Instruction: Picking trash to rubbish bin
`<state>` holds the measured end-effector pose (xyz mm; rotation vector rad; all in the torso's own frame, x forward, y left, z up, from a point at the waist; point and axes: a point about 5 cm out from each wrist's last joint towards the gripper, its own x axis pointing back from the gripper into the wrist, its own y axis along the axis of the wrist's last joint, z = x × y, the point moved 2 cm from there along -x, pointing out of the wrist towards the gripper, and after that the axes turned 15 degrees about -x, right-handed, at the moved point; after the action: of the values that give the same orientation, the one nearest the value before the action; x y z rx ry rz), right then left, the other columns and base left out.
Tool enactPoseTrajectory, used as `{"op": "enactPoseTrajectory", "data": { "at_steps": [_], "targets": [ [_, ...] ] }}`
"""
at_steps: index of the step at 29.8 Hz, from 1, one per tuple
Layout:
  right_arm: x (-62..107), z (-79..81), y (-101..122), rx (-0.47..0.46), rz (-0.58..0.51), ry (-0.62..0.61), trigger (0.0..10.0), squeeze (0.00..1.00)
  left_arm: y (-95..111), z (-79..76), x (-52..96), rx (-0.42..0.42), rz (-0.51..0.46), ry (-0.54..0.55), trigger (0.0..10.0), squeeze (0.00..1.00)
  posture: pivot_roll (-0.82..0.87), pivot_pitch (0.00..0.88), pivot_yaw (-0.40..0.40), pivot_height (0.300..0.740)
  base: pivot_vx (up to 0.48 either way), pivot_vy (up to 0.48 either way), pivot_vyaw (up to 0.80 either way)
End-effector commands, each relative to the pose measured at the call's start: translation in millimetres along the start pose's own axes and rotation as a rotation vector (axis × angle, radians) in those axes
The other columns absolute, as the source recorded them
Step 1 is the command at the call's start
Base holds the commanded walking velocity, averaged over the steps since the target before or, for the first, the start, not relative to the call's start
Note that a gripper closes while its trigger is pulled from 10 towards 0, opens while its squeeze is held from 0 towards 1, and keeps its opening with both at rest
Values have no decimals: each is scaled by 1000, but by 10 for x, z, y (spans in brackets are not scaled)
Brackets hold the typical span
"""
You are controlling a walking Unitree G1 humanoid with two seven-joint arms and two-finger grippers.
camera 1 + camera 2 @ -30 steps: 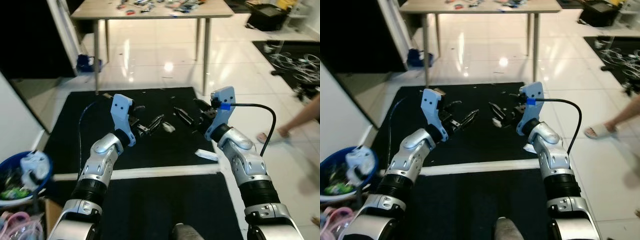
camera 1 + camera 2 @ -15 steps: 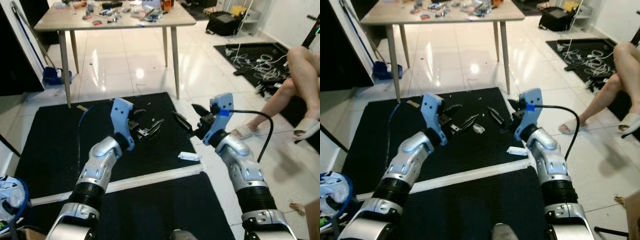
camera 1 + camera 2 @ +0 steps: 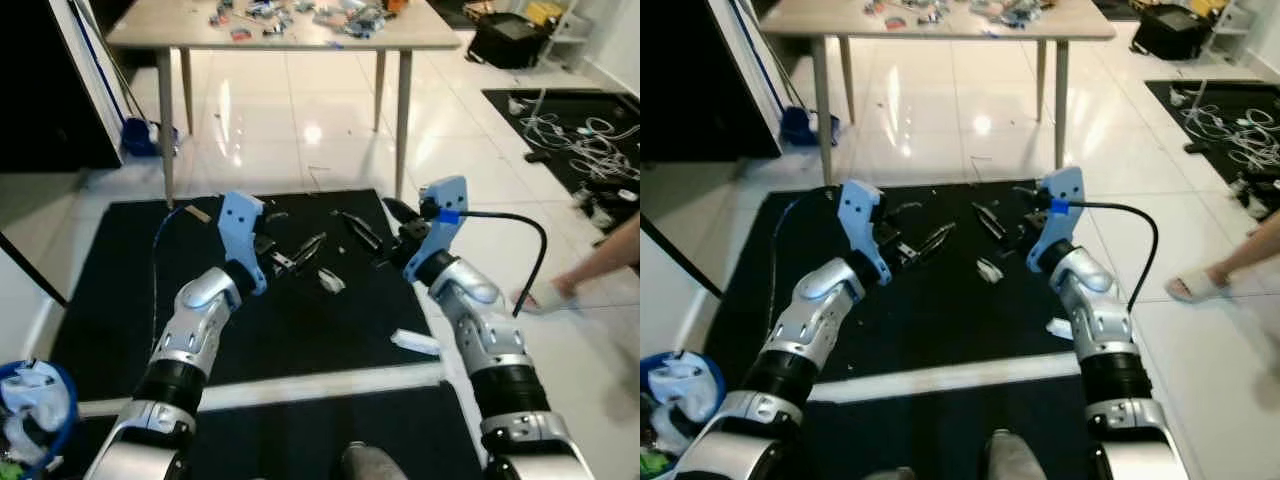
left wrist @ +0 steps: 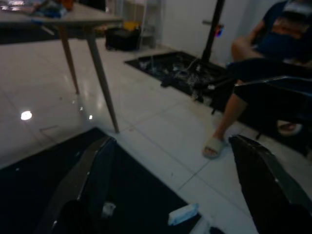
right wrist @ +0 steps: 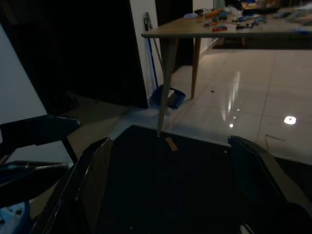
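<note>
Two white scraps of trash lie on the black mat (image 3: 120, 300): a crumpled piece (image 3: 329, 281) below and between my grippers, and a flat wrapper (image 3: 414, 342) near the mat's right edge. My left gripper (image 3: 295, 240) hovers open above the mat, left of the crumpled piece. To the right of that piece, my right gripper (image 3: 375, 222) is also open and holds nothing. The blue rubbish bin (image 3: 62, 395), with trash in it, stands at the lower left. In the left wrist view the wrapper (image 4: 183, 213) lies between the spread fingers (image 4: 92, 180).
A wooden table (image 3: 280, 38) with clutter stands on white tiles beyond the mat. A blue dustpan (image 3: 140, 135) sits by its left leg. Cables (image 3: 590, 130) and a person's sandalled foot (image 3: 545, 295) are on the right. A white tape line (image 3: 260, 392) crosses the mat.
The camera has swung back left, so the mat, table and bin sit differently in the picture. Both arms hold the same raised pose, grippers still open. The person's leg on the right has stayed put.
</note>
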<state>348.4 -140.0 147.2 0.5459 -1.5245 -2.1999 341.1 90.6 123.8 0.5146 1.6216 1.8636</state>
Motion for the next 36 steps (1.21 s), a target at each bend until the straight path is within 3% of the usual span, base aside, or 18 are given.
{"op": "enactPoseTrajectory", "data": {
  "at_steps": [1, 8, 36],
  "targets": [
    [1, -4, 27, 7, -3, 0, 10000, 0, 17, -2, -15, -14, -1, -10, 10000, 0, -90, 0, 26, 740, 480, 0, -650],
    [0, -3, 30, 6, -8, -1, 10000, 0, 23, -2, -14, -17, -3, -10, 10000, 0, -91, 0, 26, 740, 480, 0, -779],
    [1, -4, 40, 22, -16, -2, 10000, 0, 32, 5, -16, -25, -10, -3, 10000, 0, -92, 0, 23, 740, 480, 0, 0]
  ]
}}
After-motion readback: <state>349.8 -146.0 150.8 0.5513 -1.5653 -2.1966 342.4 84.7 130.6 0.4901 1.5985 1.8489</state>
